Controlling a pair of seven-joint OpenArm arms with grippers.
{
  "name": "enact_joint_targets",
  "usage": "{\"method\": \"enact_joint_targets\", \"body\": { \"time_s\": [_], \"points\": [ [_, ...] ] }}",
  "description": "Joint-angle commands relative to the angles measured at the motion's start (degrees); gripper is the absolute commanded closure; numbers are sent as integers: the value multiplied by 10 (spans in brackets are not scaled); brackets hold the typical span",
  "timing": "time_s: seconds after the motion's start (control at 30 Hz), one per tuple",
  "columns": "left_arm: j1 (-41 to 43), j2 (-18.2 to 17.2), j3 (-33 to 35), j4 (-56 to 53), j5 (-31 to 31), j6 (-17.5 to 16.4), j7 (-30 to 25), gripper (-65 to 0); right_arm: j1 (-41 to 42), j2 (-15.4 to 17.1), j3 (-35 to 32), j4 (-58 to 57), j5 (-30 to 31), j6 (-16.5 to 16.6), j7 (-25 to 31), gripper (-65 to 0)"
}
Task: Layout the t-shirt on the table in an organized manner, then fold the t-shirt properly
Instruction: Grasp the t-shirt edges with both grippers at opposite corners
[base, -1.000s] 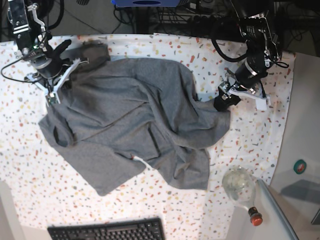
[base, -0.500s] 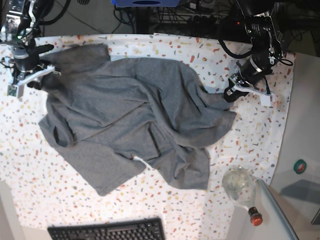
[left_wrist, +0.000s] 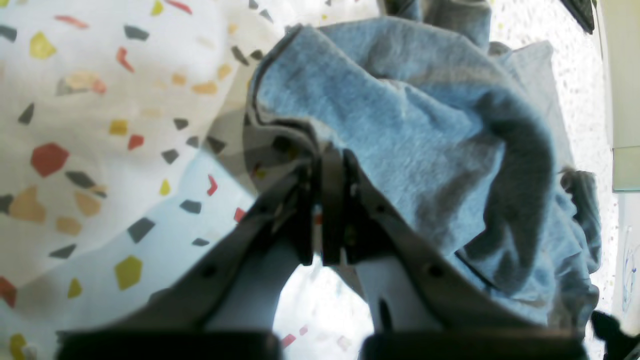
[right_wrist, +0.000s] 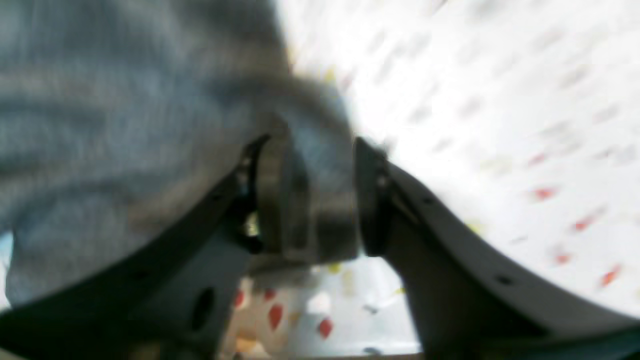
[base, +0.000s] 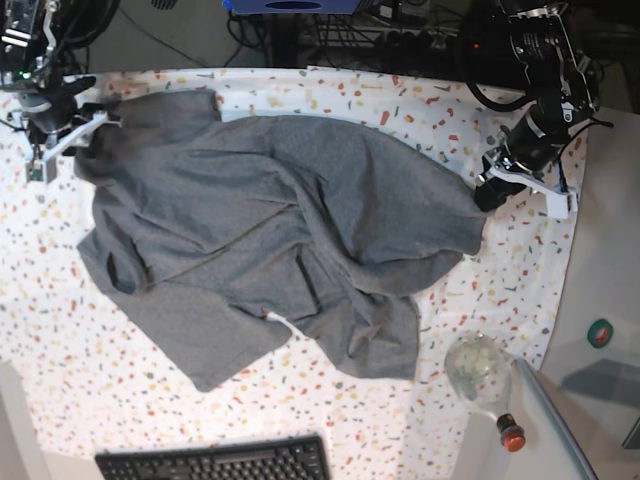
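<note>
The grey t-shirt (base: 270, 230) lies crumpled and spread across the flecked table (base: 60, 330). In the base view my left gripper (base: 488, 192) is at the shirt's right edge, shut on a pinch of the fabric. The left wrist view shows its fingertips (left_wrist: 325, 165) pressed together on a hem of the t-shirt (left_wrist: 400, 115) above the table (left_wrist: 100, 100). My right gripper (base: 62, 125) is at the shirt's far left corner. In the blurred right wrist view its jaws (right_wrist: 310, 200) stand apart with a roll of t-shirt (right_wrist: 125, 100) fabric lying between them.
A clear bottle (base: 480, 372) with a red cap lies at the table's front right, by a plain grey surface (base: 600, 280). A black keyboard (base: 215, 462) sits at the front edge. Cables and dark equipment line the back edge.
My left gripper shut on the shirt's right edge and pulled it rightward, stretching the fabric. My right gripper drew the left corner up and left, then its jaws opened.
</note>
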Motion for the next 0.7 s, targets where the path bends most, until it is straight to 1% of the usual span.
{"method": "enact_joint_targets", "body": {
  "time_s": [0.0, 0.03, 0.07, 0.1, 0.17, 0.27, 0.37, 0.4, 0.5, 0.53, 0.57, 0.67],
  "points": [
    [4, -7, 0, 9, -9, -7, -9, 0, 8, 7, 2, 5, 4, 20, 17, -276],
    [6, -7, 0, 10, -9, -7, -9, 0, 8, 6, 3, 1, 4, 35, 17, -305],
    [6, -7, 0, 9, -9, -7, -9, 0, 8, 4, 4, -3, 5, 43, 18, -326],
    [7, -8, 0, 8, -9, -7, -9, 0, 11, 4, 4, -5, 5, 49, 19, -332],
    [10, -12, 0, 8, -9, -7, -9, 0, 23, 3, 4, -24, 5, 52, 18, -333],
    [11, -12, 0, 8, -9, -7, -9, 0, 48, 9, 4, -83, 5, 54, 19, -333],
    [11, -12, -4, 10, -9, -7, -9, 0, 51, 15, 1, -101, 5, 54, 18, -332],
    [12, -15, -3, 11, -9, -7, -9, 0, 47, 14, 1, -100, 5, 54, 18, -321],
    [19, -15, -4, 13, -9, -7, -9, 0, 35, 12, 2, -87, 5, 55, 20, -255],
    [21, -15, -3, 13, -9, -7, -9, 0, 25, 12, 4, -73, 6, 55, 21, -251],
    [21, -15, -4, 12, -9, -7, -9, 0, 17, 12, 4, -57, 7, 55, 21, -257],
    [22, -22, -1, 10, -9, -7, -9, 0, -2, 11, 6, 1, 7, 51, 21, -309]
  ]
}}
